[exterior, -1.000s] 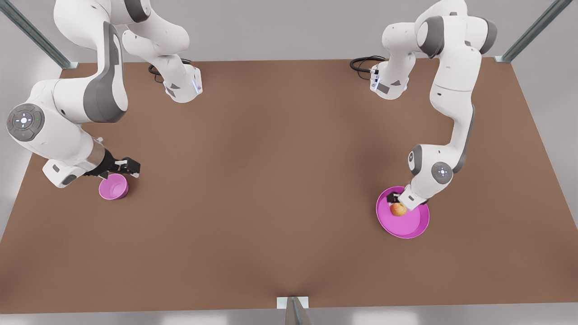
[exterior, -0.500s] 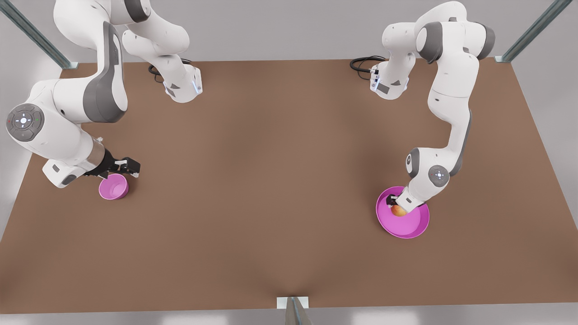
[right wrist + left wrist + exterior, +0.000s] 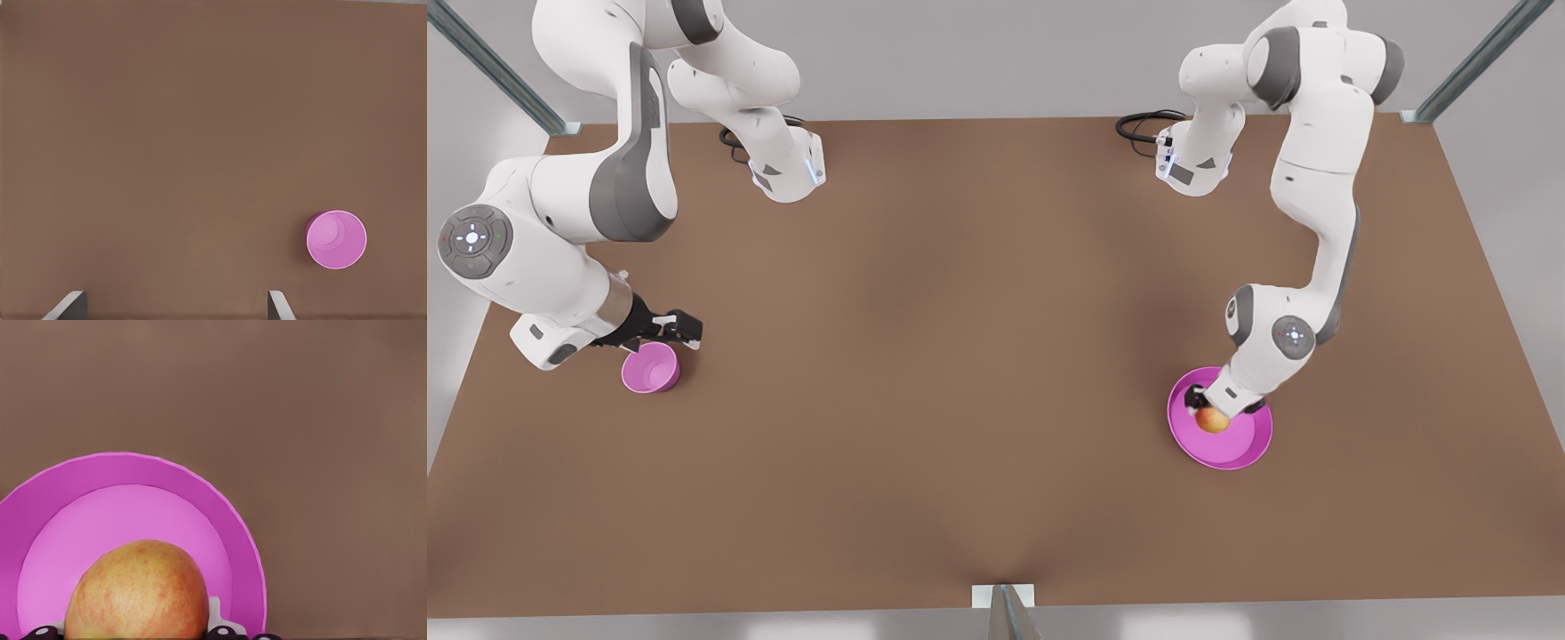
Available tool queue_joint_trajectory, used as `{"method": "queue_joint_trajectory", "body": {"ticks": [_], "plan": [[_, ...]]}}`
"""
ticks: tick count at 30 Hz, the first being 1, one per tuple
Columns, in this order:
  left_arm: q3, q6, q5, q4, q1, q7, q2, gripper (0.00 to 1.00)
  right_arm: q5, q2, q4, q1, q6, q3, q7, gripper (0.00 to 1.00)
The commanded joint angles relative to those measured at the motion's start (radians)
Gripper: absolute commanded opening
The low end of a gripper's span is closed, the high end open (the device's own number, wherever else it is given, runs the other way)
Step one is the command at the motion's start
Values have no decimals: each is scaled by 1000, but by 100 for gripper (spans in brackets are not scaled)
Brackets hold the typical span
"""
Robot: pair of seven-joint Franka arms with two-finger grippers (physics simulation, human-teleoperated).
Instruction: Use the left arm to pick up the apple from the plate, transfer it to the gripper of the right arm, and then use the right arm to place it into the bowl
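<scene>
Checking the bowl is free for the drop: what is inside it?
Nothing visible inside the bowl; its pink floor shows bare. From the front, the open right gripper hovering above covers its far rim.

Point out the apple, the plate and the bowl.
apple (image 3: 137,593): left wrist view, middle of its skin.
plate (image 3: 1240,453): front view, bare floor near the rim.
bowl (image 3: 336,239): right wrist view, inside of its hollow.

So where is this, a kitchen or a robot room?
Probably a simulated robot test bench, not a kitchen: two white robot arms are bolted to a bare brown table framed by metal posts, with a wide magenta-pink plate, a small yellow-orange apple and a small deep pink bowl.
</scene>
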Motion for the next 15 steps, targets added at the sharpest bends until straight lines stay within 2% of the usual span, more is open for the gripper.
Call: {"method": "queue_joint_trajectory", "body": {"ticks": [1,4,5,6,7,10,11,12,15], "plan": [[-64,-167,-12,73,0,57,-32,76,1,0,0,2,0,0,-3,100],[-127,-452,-78,279,23,247,-33,76,10,-2,-3,17,-5,7,9,100],[-182,-452,-95,298,27,310,-27,76,113,-3,-3,16,-16,8,12,100],[-202,-450,-182,379,17,428,16,76,211,-2,-10,11,-19,8,9,100],[-247,-450,-271,420,17,609,48,75,393,14,-35,3,-5,7,0,100],[-320,-438,-616,474,14,1107,114,75,696,86,-29,-1,58,5,3,100],[-347,-429,-716,498,15,1287,142,75,872,150,-26,0,81,3,-8,100],[-348,-429,-839,499,14,1462,149,75,1067,222,-26,-3,82,2,-112,100],[-379,-429,-954,578,-9,1691,229,75,1315,397,7,5,147,7,-491,100]]}}
